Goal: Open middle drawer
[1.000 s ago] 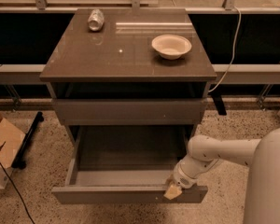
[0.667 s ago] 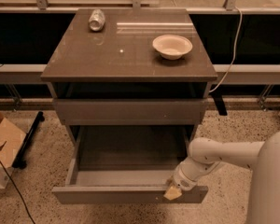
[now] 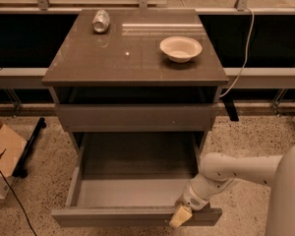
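- Middle drawer (image 3: 113,217) stands pulled far out, pale inside showing.
- Gripper (image 3: 181,216) sits at its front panel, right of centre; grip state cannot be told.
- Bowl (image 3: 181,48) and can (image 3: 101,21) rest on the tabletop (image 3: 128,63).

Cream tool (image 3: 181,215) at grey-brown middle drawer (image 3: 108,217) front; white bowl (image 3: 181,48); speckled floor (image 3: 248,149).

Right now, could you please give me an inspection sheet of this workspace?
Surface: tabletop, glossy grey-brown.
Job's things: middle drawer pulled far out, nothing seen inside.
Clutter: can on its side, back left; bowl upright, right.
Grippers: gripper at the drawer's front panel, right of centre.
Cables: white cable hanging right of the cabinet; black cable on the floor, left.
Surroundings: cardboard box left; speckled floor.
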Controlling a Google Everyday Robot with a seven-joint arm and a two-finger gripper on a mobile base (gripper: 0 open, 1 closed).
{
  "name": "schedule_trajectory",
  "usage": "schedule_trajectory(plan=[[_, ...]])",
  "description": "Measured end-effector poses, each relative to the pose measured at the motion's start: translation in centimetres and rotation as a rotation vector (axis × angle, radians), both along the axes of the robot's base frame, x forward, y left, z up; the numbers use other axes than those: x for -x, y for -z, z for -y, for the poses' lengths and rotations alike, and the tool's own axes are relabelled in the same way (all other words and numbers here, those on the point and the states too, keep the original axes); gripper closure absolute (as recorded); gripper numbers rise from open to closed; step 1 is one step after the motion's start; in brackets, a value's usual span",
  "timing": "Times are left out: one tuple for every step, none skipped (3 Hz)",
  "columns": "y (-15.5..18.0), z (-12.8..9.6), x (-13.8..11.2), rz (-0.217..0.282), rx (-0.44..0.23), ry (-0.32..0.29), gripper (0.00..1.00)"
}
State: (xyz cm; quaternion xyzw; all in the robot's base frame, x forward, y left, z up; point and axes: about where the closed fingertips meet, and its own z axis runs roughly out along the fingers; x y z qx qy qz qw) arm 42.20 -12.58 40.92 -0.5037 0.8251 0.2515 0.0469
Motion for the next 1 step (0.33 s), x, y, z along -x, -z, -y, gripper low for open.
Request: schedule_trajectory(plan=[[0.06,-0.05,0.08,-0.002,0.0,-0.001,0.0]])
